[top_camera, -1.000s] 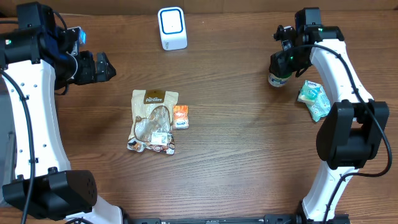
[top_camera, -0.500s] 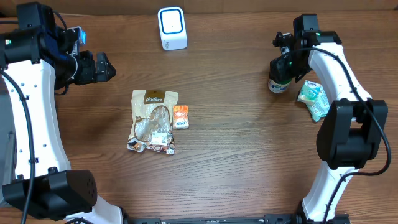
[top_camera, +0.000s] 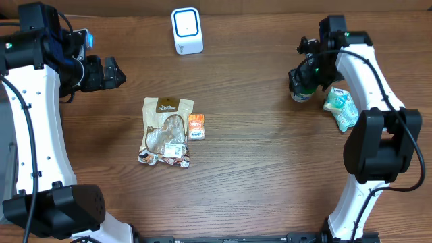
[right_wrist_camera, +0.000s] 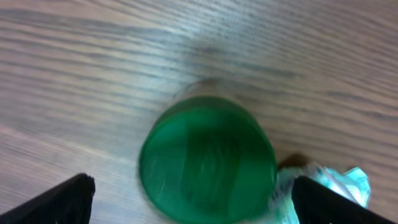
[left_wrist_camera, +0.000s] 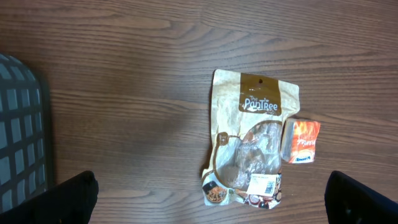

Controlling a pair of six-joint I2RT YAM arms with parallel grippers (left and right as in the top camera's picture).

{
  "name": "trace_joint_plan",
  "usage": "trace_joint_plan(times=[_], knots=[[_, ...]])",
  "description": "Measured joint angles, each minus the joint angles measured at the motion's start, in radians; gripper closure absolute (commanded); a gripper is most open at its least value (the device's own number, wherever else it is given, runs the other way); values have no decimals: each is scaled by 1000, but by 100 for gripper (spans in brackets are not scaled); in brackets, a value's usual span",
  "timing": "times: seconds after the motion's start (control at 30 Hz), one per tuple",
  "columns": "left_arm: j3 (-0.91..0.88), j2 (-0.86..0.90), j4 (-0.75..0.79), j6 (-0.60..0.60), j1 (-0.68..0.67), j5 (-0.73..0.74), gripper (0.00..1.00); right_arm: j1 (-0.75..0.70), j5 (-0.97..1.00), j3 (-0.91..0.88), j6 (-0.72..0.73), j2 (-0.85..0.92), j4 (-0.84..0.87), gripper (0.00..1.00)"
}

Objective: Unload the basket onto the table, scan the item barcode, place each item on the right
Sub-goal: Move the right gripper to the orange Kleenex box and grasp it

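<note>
The right gripper (top_camera: 301, 78) stands directly above a small bottle with green cap (right_wrist_camera: 208, 158), at the far right part of the wooden table (top_camera: 270, 175). In the right wrist view its two fingers (right_wrist_camera: 68, 199) are spread wide, one on each side of the cap, and I see bare wood between the left finger and the cap, so they do not hold it. The bottle stands upright on the table. Just beside it, on the right, lies a crumpled teal packet (top_camera: 340, 108); whether the two touch I cannot tell.

The white scanner (top_camera: 187, 30) stands at the far edge of the table, near the middle, well apart from the bottle.

The left gripper (top_camera: 116, 73) hangs over the far left part of the table. Its fingers (left_wrist_camera: 62, 199) are also spread wide and there is nothing between them. Below it, more to the centre, a brown snack pouch (left_wrist_camera: 252, 146) lies flat, and a small orange packet (left_wrist_camera: 301, 141) lies just beside its right edge. A dark grey grid (left_wrist_camera: 18, 137) shows at the left border of the left wrist view.
</note>
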Motion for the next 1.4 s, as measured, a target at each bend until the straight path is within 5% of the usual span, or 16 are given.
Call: trace_joint_plan(times=[0.3,0.43,0.53,0.63,0.83,1.13,1.4], knots=[[0,0,0,0,0,0,1,71,-331,313,231,-50,-117,1],[0,0,0,0,0,0,1,123,-520,314,272,-55,-107,29],[0,0,0,0,0,0,0,201,-569,304,285,-47,-105,39],[0,0,0,0,0,0,0,291,-556,256,335,-39,-57,51],[0,0,0,0,0,0,0,492,-436,49,550,-13,172,95],[0,0,0,0,0,0,0,747,-233,-166,907,-2,417,96],[0,0,0,0,0,0,1,785,-105,-198,1009,8,457,96]])
